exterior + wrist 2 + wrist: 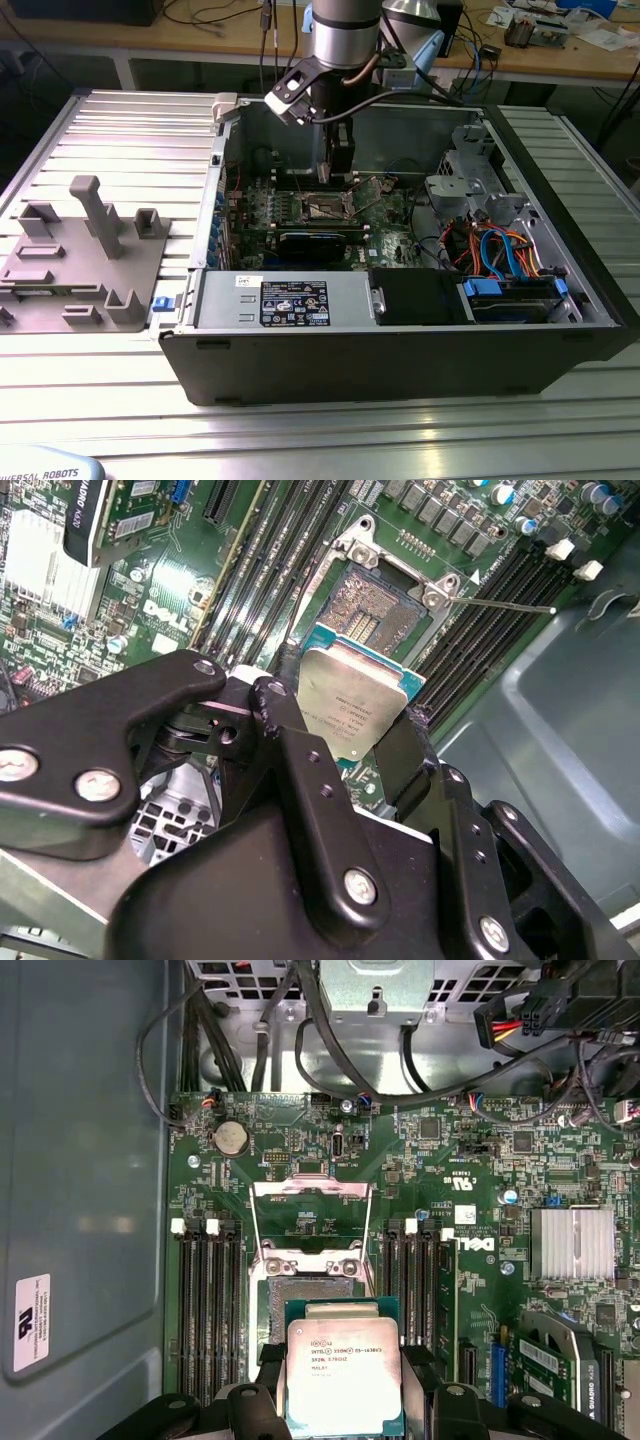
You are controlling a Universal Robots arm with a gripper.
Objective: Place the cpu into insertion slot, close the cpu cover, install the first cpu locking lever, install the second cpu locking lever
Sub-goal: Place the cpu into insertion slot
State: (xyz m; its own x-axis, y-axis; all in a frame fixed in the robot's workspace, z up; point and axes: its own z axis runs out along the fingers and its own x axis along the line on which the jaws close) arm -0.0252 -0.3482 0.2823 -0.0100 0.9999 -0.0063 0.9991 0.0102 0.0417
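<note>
My gripper (343, 1405) is shut on the cpu (343, 1375), a flat square chip with a silver-grey top, its black fingers (285, 705) pressing on two opposite edges. The cpu (355, 705) hangs level just above the green board, beside the insertion slot (310, 1305) and partly overlapping its near edge. The insertion slot (375, 600) lies bare, with its dark pin field showing. The cpu cover (310, 1189) is swung open past the slot's far side. A thin metal lever rod (500, 603) sticks out sideways from the socket. In the exterior view my gripper (335, 165) reaches down into the open computer case above the socket (325, 207).
Long memory slots (210, 1310) flank the socket on both sides. A black graphics card (315, 243) lies in front of it, with the power supply (285, 300) at the case front. Cables and a drive cage (490, 240) fill the exterior view's right. A grey fixture (85, 250) stands left of the case.
</note>
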